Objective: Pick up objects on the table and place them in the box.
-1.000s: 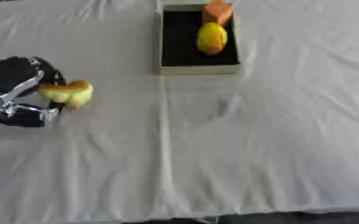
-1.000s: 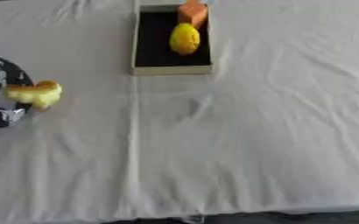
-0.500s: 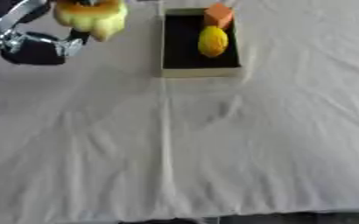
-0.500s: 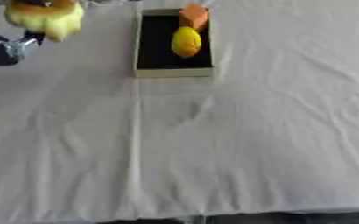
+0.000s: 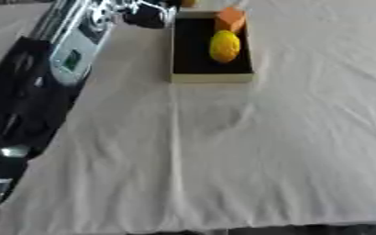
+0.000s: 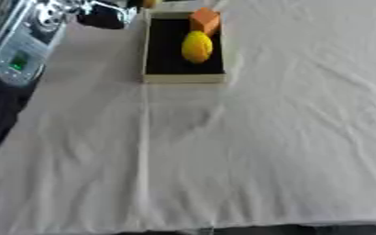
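A shallow box (image 5: 211,78) with a cream rim and black floor lies at the top centre of the white cloth. Inside it are a yellow lemon-shaped object (image 5: 224,46) and, at the far end, an orange block (image 5: 230,18). My left arm (image 5: 71,50) stretches from the lower left up to the top edge. Its hand (image 5: 146,13) hangs just left of the box's far left corner, fingers curled round a small yellow object (image 5: 188,2). Only a sliver of that object shows at the picture's top edge. My right hand appears in no view.
White cloth (image 5: 247,151) with soft wrinkles and a lengthwise crease (image 5: 175,156) covers the table. Its front edge runs along the bottom of the picture. My black and silver left forearm fills the left side.
My left hand has carried the yellow object from the table's left side up and rightward to the box's far end. The arm now spans the picture's left side.
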Motion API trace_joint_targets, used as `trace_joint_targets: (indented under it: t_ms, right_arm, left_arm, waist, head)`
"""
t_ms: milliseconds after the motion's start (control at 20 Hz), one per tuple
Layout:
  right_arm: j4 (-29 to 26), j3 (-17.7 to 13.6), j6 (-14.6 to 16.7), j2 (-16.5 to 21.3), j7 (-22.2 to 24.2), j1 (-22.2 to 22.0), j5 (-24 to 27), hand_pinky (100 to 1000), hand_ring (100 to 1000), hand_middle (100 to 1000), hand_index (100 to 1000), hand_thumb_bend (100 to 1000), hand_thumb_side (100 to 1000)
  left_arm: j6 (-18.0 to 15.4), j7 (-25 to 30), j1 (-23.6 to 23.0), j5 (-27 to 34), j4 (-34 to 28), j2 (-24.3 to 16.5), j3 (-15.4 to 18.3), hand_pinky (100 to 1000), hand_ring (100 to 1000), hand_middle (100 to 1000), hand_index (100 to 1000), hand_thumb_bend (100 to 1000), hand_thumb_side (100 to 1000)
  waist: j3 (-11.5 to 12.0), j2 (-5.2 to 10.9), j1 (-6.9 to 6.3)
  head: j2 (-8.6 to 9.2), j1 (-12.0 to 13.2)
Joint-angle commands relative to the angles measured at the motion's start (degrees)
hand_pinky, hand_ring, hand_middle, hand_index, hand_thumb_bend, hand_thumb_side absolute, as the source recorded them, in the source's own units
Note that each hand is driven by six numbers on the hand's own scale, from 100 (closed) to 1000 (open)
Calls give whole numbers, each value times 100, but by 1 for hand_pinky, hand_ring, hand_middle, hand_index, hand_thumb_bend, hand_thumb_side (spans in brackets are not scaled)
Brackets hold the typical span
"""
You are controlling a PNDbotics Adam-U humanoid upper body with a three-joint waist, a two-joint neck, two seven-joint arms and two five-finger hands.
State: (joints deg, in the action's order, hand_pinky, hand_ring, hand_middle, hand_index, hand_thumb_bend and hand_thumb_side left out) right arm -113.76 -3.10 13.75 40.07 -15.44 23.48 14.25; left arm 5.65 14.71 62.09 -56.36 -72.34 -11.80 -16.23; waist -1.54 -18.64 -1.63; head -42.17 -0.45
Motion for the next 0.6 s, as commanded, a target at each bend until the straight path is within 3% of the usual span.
trace_joint_targets:
  t_ms: [50,600]
  right_arm:
    - [-83,-15,12,91,44,130,59,968,852,668,843,100,537]
    - [-83,-7,25,-21,99,216,115,970,853,667,843,100,539]
  left_arm:
    - [-37,-273,175,-432,420,302,223,709,567,490,569,100,129]
    - [134,-722,111,-940,1257,676,548,715,580,511,602,100,100]
  waist:
    - [-36,83,38]
    - [-168,5,69]
  head:
    - [89,36]
    - [168,59]
